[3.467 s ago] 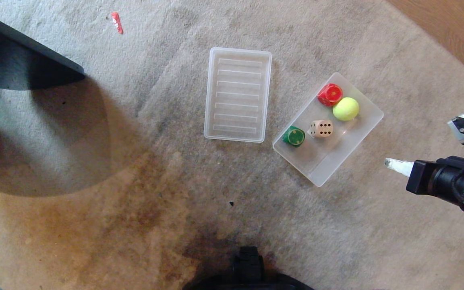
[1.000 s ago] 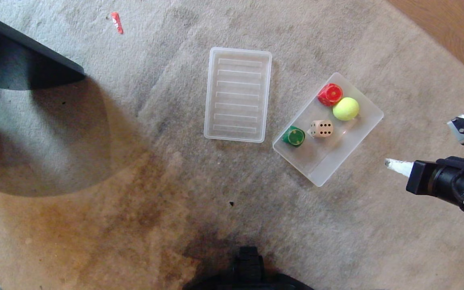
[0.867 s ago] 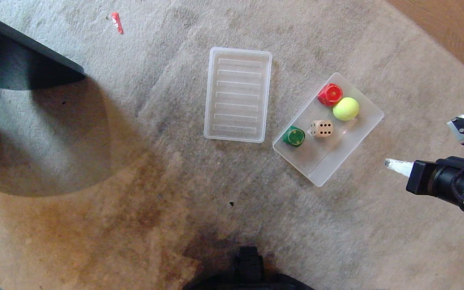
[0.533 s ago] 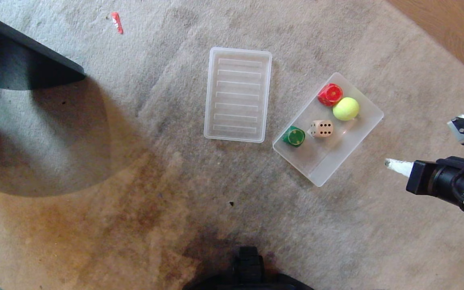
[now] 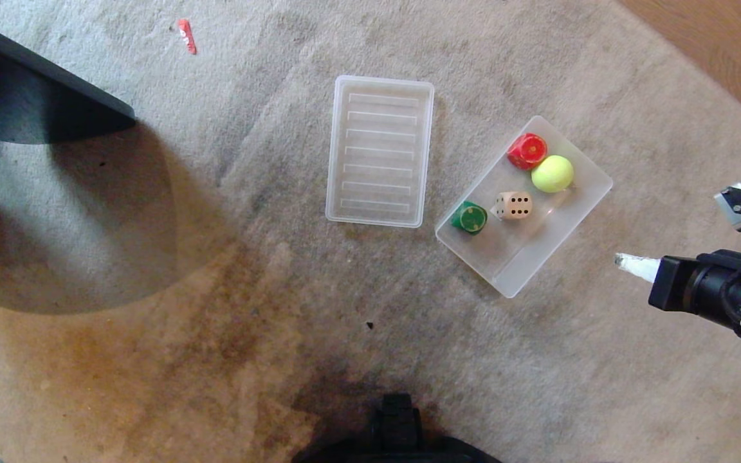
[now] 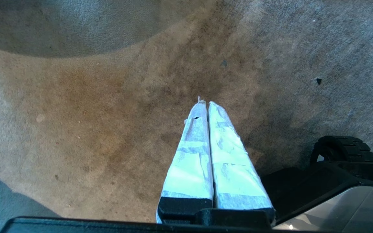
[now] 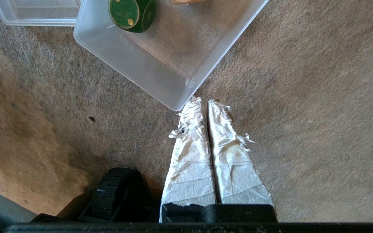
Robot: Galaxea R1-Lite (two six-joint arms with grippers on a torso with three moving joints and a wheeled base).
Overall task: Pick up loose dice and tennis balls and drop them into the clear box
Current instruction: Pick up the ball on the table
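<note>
I find no brand or readable writing anywhere; the only marks are pips, six dark ones on the side of the beige die (image 5: 514, 205) facing me.

In the head view the clear box (image 5: 586, 199) lies tilted on the carpet (image 5: 216, 360) at centre right, holding four things: one tennis ball (image 5: 552, 173), one beige die, one red die (image 5: 527, 151) and one green die (image 5: 469, 217). One ribbed lid (image 5: 379, 151) lies flat just left of the box, and one small red scrap (image 5: 186, 36) sits at the upper left.

The right claw (image 5: 628, 262) shows at the right edge of that view, fingers pressed together and empty, near the box's lower corner but apart from it. My right wrist view adds the taped fingers (image 7: 189, 155) in close-up, the box corner (image 7: 176, 103) and the green die (image 7: 131, 13).

Only the left wrist view shows the left claw (image 6: 206, 106), closed on nothing above stained carpet.
</note>
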